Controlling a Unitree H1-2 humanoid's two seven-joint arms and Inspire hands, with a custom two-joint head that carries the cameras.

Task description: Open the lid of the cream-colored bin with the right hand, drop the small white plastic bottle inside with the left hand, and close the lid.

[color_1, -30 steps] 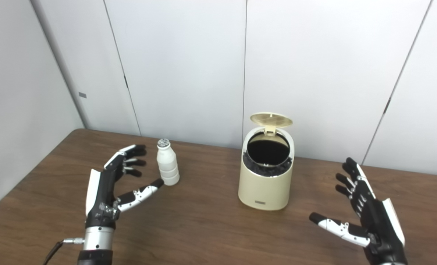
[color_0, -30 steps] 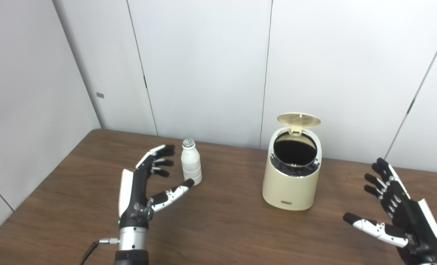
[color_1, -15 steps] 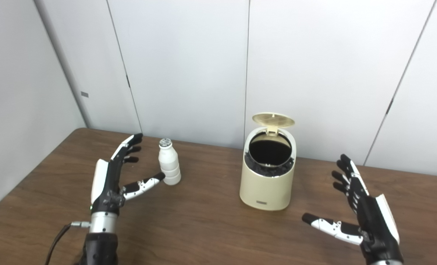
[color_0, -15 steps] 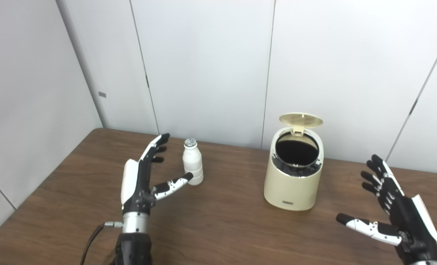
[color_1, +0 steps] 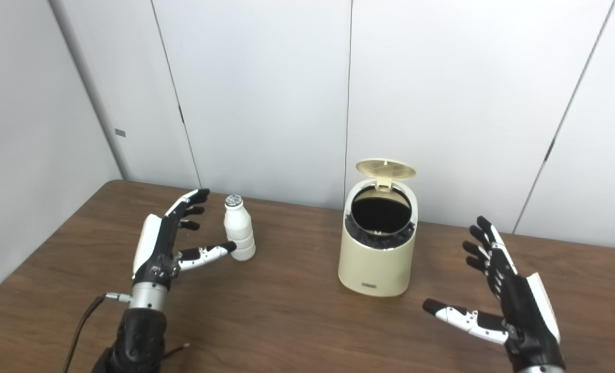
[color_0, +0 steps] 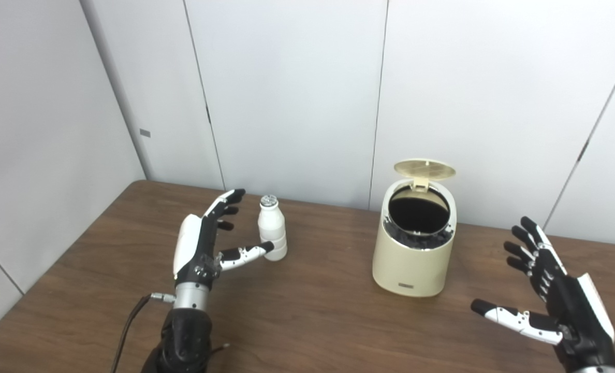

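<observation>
Place: you are in a bare test room or lab | Evidence: plain white wall panels with dark seams on two sides | brown wood-grain table set into the corner | exposed cable running to the robot arm

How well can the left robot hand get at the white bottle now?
Probably yes. The left robot hand is open right beside the bottle, its thumb reaching to the bottle's base, and nothing stands between them. The bottle is upright on the table, well apart from the bin.
</observation>
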